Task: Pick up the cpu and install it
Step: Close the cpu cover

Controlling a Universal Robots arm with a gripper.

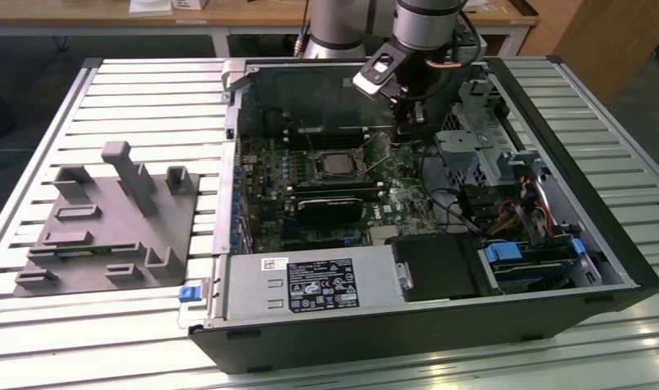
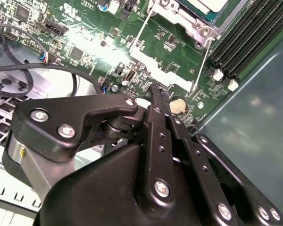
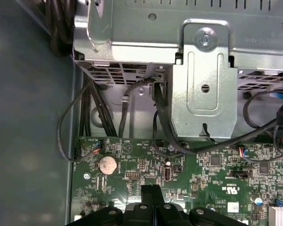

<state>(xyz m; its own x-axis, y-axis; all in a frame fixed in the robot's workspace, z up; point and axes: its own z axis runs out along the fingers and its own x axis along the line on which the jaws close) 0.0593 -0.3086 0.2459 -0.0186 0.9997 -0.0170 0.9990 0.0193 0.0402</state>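
At the exterior view's left a grey fixture plate (image 1: pixel 101 219) lies flat on the slatted metal table (image 1: pixel 145 81). To its right is the open case (image 1: pixel 438 345), with the board (image 1: pixel 266 191) facing up.

The cpu (image 1: pixel 335 165) sits in the socket near the board's middle, silver top up, inside the metal frame. I cannot tell whether the frame is latched.

Just right of the socket the gripper (image 1: pixel 409 134) hangs low over the board. Its jaws are pressed together with nothing between them. The tips are near a coin cell (image 3: pixel 107 165) and well apart from the cpu.

The cpu looks light, thin and stiff. Its metal top is probably smooth and slippery, and its underside is probably delicate. The sound hold would be on two opposite edges of the pale rim, with the chip kept level. It should drop into the socket without force, since a tilt or a push could damage the contacts.

Further right the case is crowded. A metal cage (image 1: pixel 470 146) and black cables (image 3: pixel 92 113) stand close beside the gripper, so there is little room to swing. A power supply (image 1: pixel 307 284) fills the near side.

The table looks level, and its ribs leave grooves between the slats. Wooden desks (image 1: pixel 264 12) stand at the far side of the room.
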